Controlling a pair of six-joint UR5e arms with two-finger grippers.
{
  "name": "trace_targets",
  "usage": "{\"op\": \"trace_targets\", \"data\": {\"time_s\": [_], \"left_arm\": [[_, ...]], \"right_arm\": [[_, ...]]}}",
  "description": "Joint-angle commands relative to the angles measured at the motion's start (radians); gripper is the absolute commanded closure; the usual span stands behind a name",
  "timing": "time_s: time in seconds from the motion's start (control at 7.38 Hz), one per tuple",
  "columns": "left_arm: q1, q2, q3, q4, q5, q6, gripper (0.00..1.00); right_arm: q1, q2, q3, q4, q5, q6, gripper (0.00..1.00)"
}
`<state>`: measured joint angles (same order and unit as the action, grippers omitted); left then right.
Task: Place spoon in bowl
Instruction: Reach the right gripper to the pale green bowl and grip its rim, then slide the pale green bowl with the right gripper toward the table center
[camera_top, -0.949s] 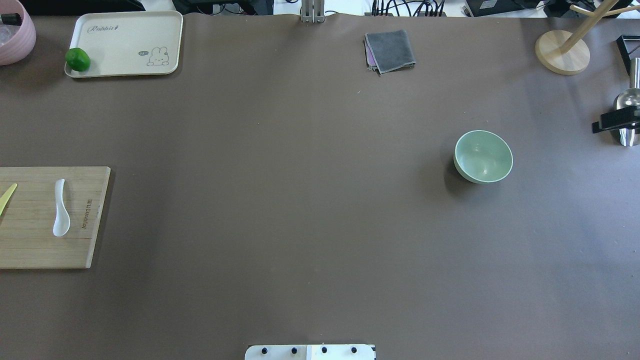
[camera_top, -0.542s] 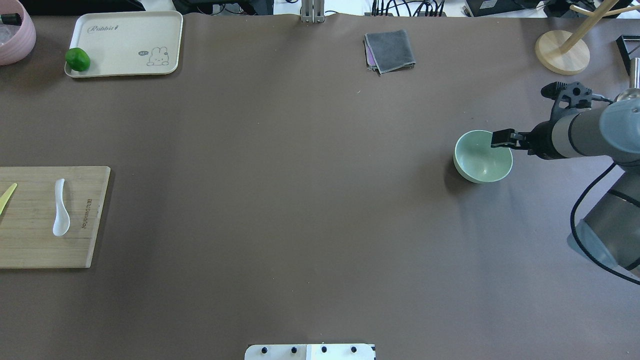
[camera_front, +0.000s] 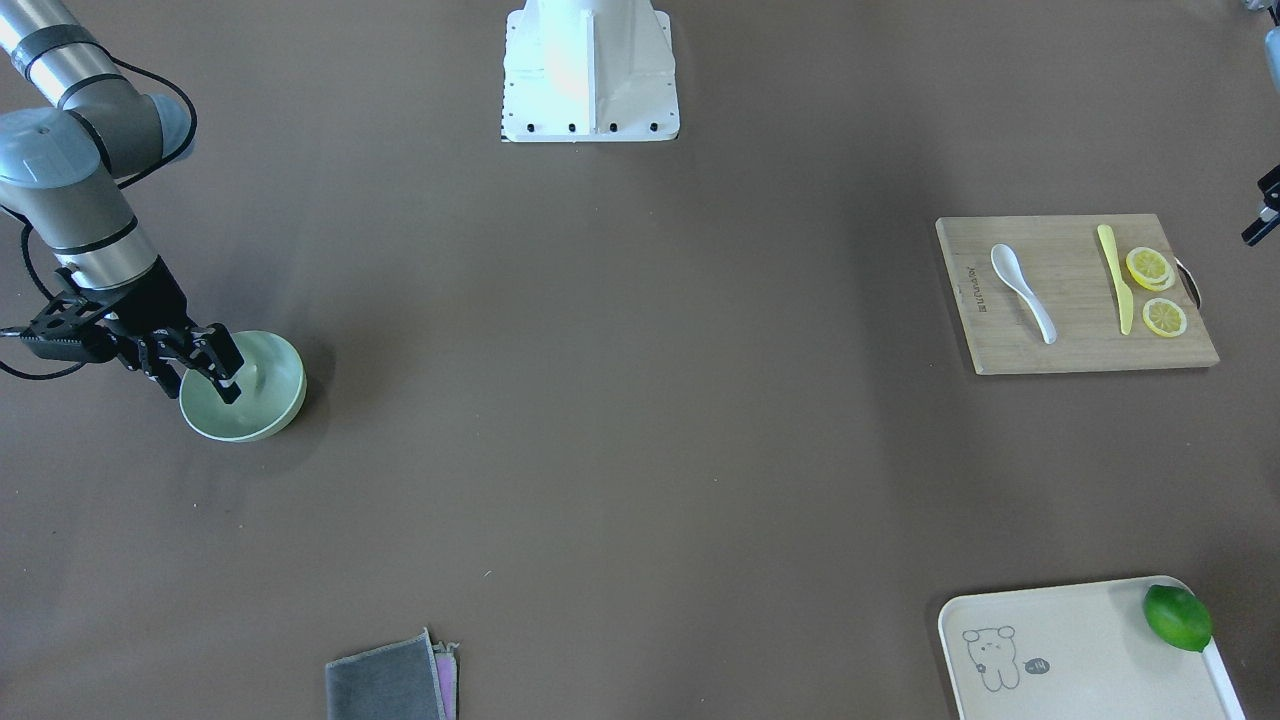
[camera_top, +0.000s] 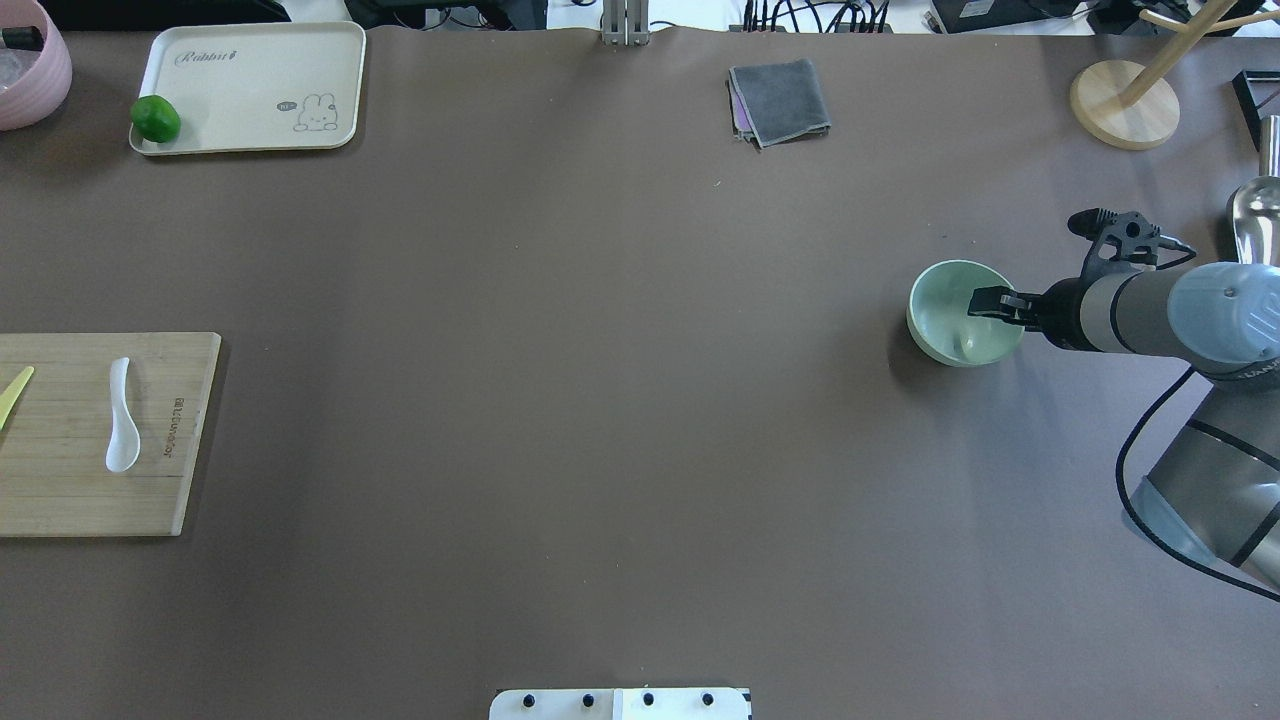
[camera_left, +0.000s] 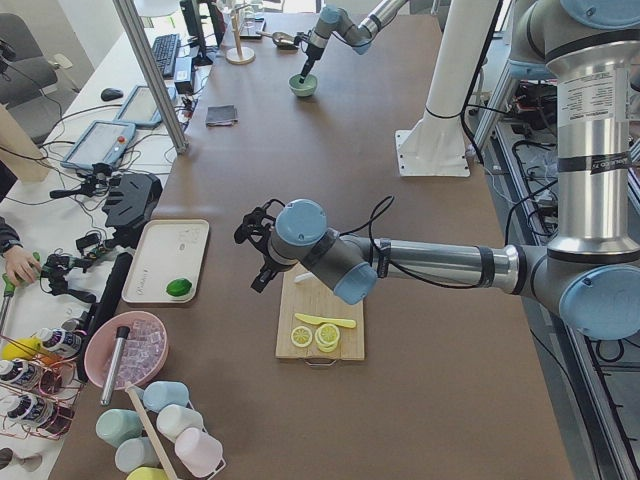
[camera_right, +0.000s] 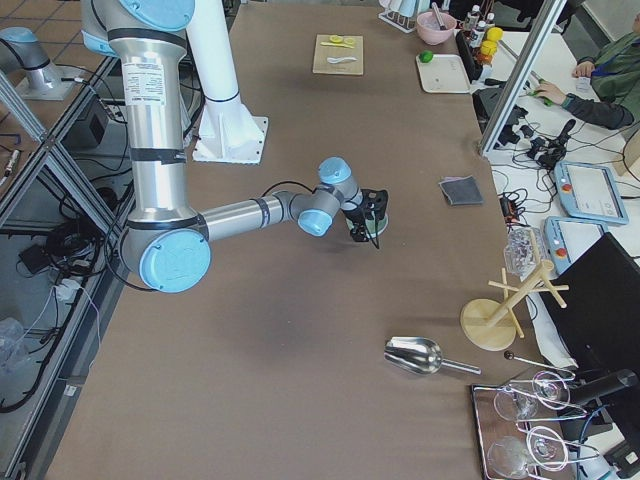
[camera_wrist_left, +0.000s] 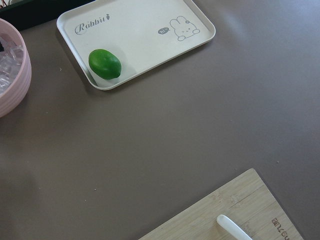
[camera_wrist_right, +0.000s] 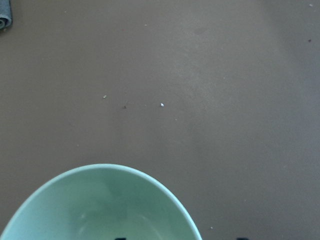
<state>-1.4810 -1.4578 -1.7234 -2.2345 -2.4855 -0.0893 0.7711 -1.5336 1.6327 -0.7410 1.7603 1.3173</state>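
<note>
The white spoon (camera_top: 122, 420) lies on a wooden cutting board (camera_top: 60, 490) at the table's left edge, bowl end toward the robot; it also shows in the front view (camera_front: 1020, 290), and its handle tip shows in the left wrist view (camera_wrist_left: 232, 227). The mint-green bowl (camera_top: 945, 325) stands upright and empty on the right side, also seen in the front view (camera_front: 265, 405). My right gripper (camera_top: 985, 303) is open, its jaws astride the bowl's right rim (camera_wrist_right: 100, 200). My left gripper (camera_left: 258, 262) hovers above the table beside the board; it is open.
A yellow knife (camera_front: 1113, 280) and lemon slices (camera_front: 1150, 268) share the board. A cream tray (camera_top: 250, 100) with a lime (camera_top: 155, 118) and a pink bowl (camera_top: 30, 70) stand far left. A grey cloth (camera_top: 780, 100), a wooden stand (camera_top: 1125, 105) and a metal scoop (camera_top: 1255, 210) lie at the far side.
My right arm came in from the right and its gripper moved over the bowl's right rim, then slightly toward the robot. Bowl and spoon have not moved.
</note>
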Motion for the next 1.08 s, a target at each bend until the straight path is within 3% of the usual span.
{"op": "trace_targets", "data": {"time_s": [0.0,0.54,0.81,0.95], "left_arm": [[0.001,0.013,0.001,-0.01,-0.001,0.0,0.01],[0.001,0.013,0.001,-0.01,0.0,0.0,0.01],[0.002,0.011,-0.001,-0.01,-0.001,0.0,0.01],[0.007,0.013,-0.001,-0.01,-0.001,0.0,0.01]], "right_arm": [[-0.001,-0.002,-0.001,0.005,-0.002,0.022,1.0],[-0.004,0.03,0.018,-0.024,0.001,0.052,1.0],[-0.025,0.152,0.051,-0.172,-0.004,0.146,1.0],[-0.08,0.232,0.062,-0.277,-0.062,0.205,1.0]]}}
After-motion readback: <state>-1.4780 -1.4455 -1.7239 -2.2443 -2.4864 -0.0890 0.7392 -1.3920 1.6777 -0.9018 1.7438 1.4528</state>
